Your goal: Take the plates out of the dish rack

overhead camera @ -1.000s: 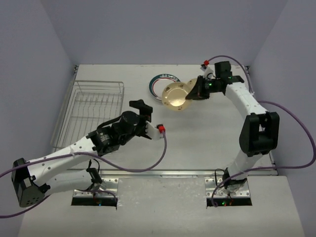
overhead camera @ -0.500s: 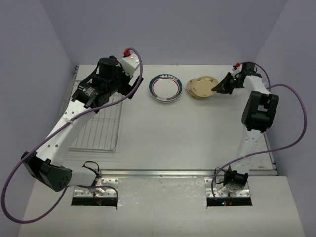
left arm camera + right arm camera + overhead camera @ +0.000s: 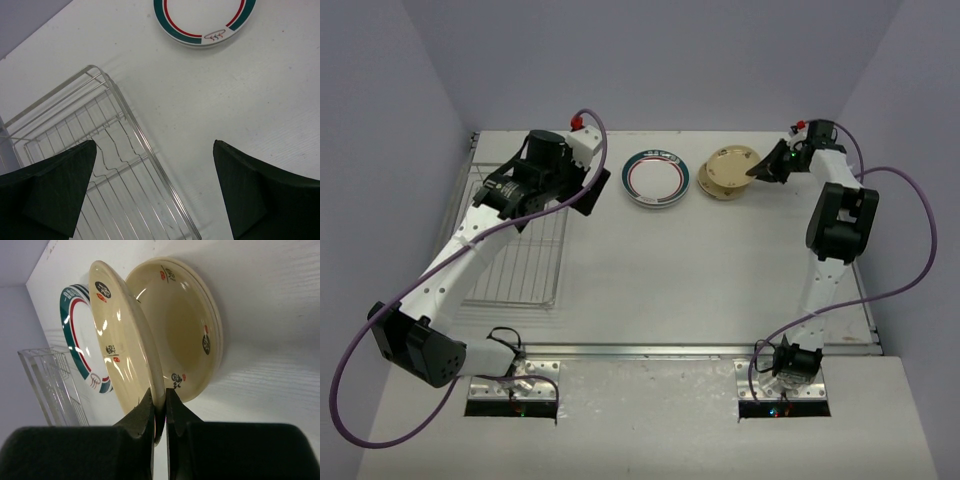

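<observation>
The silver wire dish rack point(image 3: 510, 240) lies at the left; only bare rods show in it. My left gripper point(image 3: 592, 190) hovers open and empty above the rack's right rim point(image 3: 150, 155), with its fingers point(image 3: 55, 185) wide apart. A white plate with a teal rim and red ring point(image 3: 655, 178) lies flat at the back middle and also shows in the left wrist view point(image 3: 205, 20). My right gripper point(image 3: 765, 168) is shut on the rim of a tan plate point(image 3: 125, 340) and holds it tilted over another tan plate point(image 3: 187, 330) that lies on the table point(image 3: 712, 183).
The table's back wall runs close behind the plates. The side wall stands just left of the rack. In the right wrist view the teal-rimmed plate point(image 3: 77, 335) and the rack's corner point(image 3: 47, 382) lie beyond the tan plates.
My left arm turned and shifted a little near the rack's back right corner. My right gripper carried the tan plate to the back right and now holds it tilted over the other tan plate.
</observation>
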Available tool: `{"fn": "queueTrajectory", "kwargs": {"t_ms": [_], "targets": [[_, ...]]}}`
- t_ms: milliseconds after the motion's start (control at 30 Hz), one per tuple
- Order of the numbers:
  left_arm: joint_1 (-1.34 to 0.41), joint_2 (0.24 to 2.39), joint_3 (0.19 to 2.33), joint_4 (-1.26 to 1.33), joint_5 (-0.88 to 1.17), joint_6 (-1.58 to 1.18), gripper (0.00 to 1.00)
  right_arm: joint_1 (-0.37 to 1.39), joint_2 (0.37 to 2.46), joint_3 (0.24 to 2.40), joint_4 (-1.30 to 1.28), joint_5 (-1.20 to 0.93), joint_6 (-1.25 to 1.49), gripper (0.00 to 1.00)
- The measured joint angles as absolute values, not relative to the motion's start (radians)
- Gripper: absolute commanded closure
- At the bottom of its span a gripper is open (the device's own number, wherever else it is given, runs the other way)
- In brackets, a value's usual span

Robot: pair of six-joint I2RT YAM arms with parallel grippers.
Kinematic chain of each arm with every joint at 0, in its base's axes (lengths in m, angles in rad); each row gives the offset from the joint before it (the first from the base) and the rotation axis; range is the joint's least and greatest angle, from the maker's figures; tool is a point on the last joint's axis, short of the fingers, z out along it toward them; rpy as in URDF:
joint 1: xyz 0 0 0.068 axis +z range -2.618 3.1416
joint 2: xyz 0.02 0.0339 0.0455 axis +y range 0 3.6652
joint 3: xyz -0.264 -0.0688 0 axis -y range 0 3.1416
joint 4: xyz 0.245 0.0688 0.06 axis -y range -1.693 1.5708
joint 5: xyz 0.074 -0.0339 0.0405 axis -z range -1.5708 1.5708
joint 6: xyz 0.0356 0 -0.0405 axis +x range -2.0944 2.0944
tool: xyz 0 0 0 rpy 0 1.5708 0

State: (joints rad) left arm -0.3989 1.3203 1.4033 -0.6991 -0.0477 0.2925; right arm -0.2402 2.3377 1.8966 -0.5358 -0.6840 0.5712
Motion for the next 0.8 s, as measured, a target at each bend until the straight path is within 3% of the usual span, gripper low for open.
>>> {"fn": "queueTrajectory", "kwargs": {"t_ms": [167,333,467,567,800], "targets": [[-0.398,1.320,1.399,-0.693,-0.048,0.284,0.00,-0.234,2.365,1.905,-0.536,-0.680,0.573,0.79],[-0.398,1.320,1.399,-0.692,-0.054,0.282,0.00,-0.210,2.373,1.920,-0.560,-0.670,0.563,0.36],[-0.395,1.320,1.399,-0.686,-0.066,0.282,0.00,-0.180,2.367,1.929,-0.590,-0.634,0.542,0.08],[-0.389,1.320,1.399,-0.686,-0.070,0.272,0.00,-0.156,2.339,1.931,-0.638,-0.582,0.523,0.01],[-0.358,1.320,1.391,-0.698,-0.030,0.207,0.00,-0.095,2.152,1.941,-0.744,-0.309,0.363,0.01]]}}
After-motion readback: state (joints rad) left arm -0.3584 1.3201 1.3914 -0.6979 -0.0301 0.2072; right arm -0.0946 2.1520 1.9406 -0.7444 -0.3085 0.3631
